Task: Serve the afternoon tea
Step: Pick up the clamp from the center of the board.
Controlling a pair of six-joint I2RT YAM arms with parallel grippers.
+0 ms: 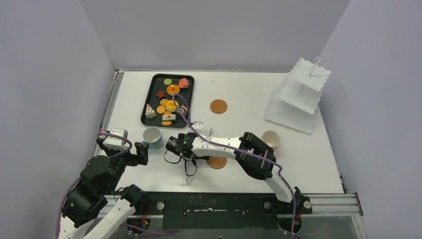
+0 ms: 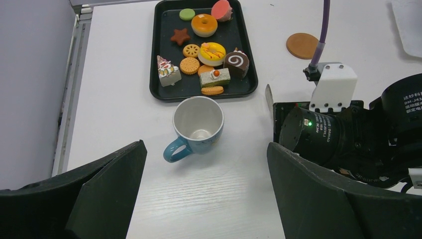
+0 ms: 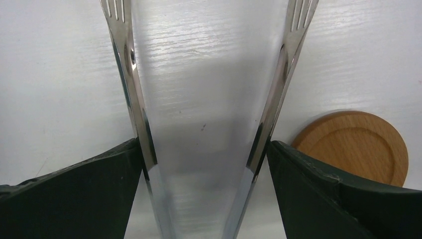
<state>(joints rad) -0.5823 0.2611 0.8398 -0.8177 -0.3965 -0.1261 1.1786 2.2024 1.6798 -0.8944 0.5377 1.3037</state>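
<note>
Toy pastries fill the black tray (image 2: 164, 45): a glazed doughnut (image 2: 204, 24), cookies (image 2: 189, 64), a chocolate swirl roll (image 2: 236, 59), a cake slice (image 2: 166, 70) and a green disc (image 2: 187, 14). The blue cup (image 2: 197, 125) stands upright and empty just before the tray, its handle at the near left. My left gripper (image 2: 205, 145) is open to the near left of it, touching nothing. The pink cup (image 1: 271, 139) stands at the right. My right gripper (image 3: 204, 144) is open around the metal tongs (image 3: 130, 74), one finger against each arm. The tongs are down at the table beside a wooden coaster (image 3: 356, 144).
A white tiered stand (image 1: 298, 94) is at the far right. A second wooden coaster (image 1: 218, 106) lies right of the tray (image 1: 154, 94). My right arm's wrist (image 2: 318, 134) reaches across close to the blue cup's right. Grey walls enclose the table.
</note>
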